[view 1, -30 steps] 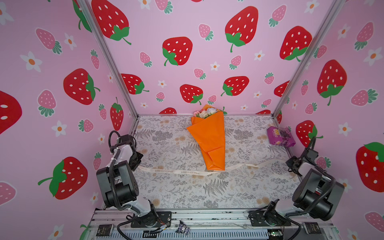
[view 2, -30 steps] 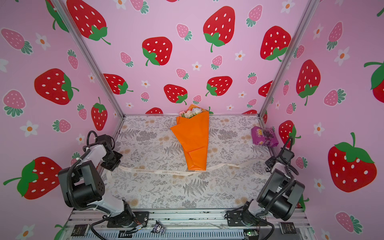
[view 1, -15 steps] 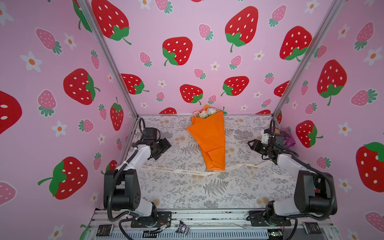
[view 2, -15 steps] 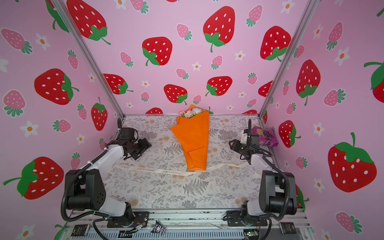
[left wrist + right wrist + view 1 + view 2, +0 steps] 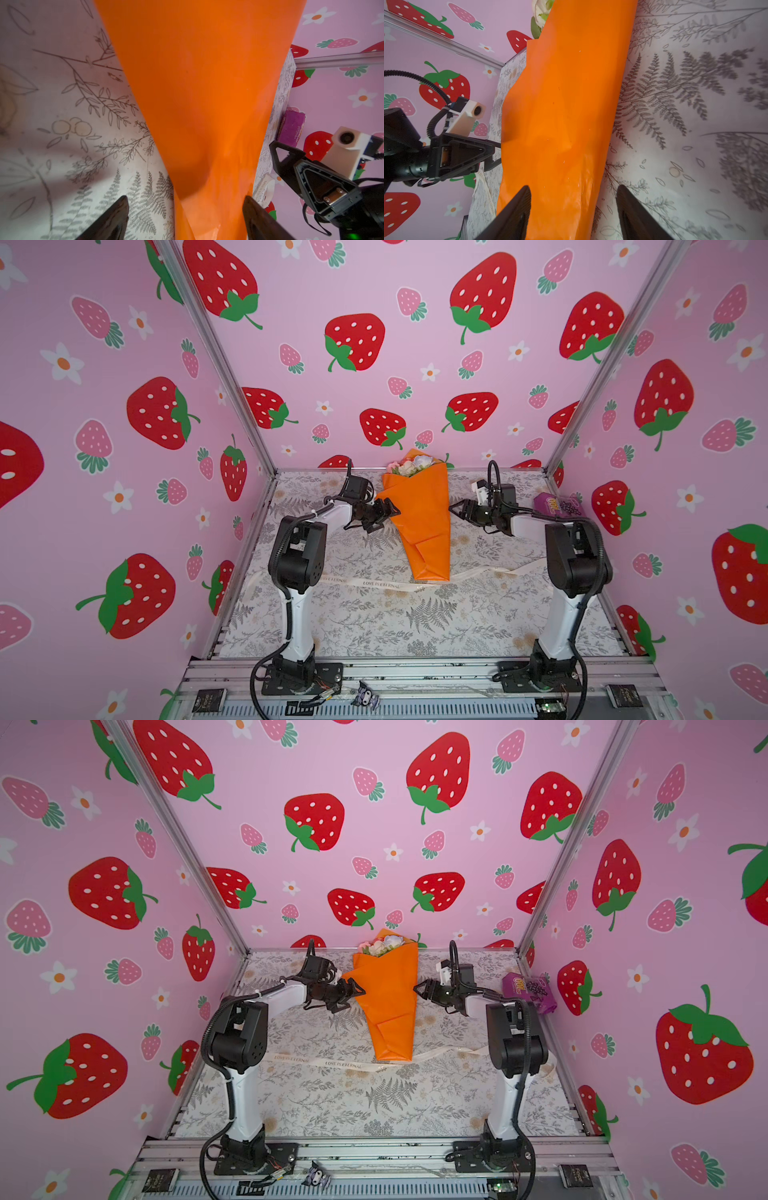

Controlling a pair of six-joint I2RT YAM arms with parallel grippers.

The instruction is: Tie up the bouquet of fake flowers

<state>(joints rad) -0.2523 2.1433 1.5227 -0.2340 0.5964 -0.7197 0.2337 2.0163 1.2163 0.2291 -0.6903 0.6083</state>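
Lying near the bouquet (image 5: 419,510): ribbon (image 5: 374,583), purple packet (image 5: 555,506).

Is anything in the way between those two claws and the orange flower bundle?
Nothing visible. The left gripper and right gripper, both open, face the bouquet of fake flowers directly from either side. The cream ribbon lies at the bouquet's near tip, and the purple packet sits by the right wall.

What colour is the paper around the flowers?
Bright orange, plain and shiny. The wrapping paper shows best in the left wrist view.
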